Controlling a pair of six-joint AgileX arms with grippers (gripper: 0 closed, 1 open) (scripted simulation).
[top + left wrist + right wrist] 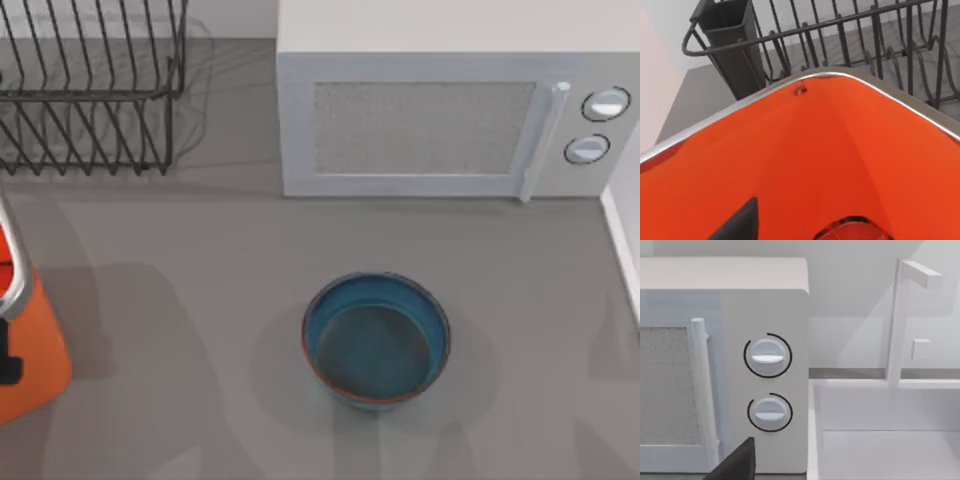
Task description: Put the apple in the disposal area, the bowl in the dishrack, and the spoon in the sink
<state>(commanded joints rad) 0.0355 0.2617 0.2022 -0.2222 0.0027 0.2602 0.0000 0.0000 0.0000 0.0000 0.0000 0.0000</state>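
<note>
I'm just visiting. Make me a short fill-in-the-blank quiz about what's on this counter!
1. The bowl stands on the counter in front of the ____.
2. The black wire dishrack sits at the counter's far ____ corner.
3. The disposal area has walls coloured ____.
4. The microwave has ____ round knobs.

Missing words: microwave; left; orange; two

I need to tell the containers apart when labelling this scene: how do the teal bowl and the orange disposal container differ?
The bowl is round and glossy teal with a thin reddish-brown rim; the disposal area is orange, straight-sided, with a grey metallic rim. The bowl stands whole near the table's middle, while the disposal area sits cut off at the table's left edge. Both are open on top.
</note>
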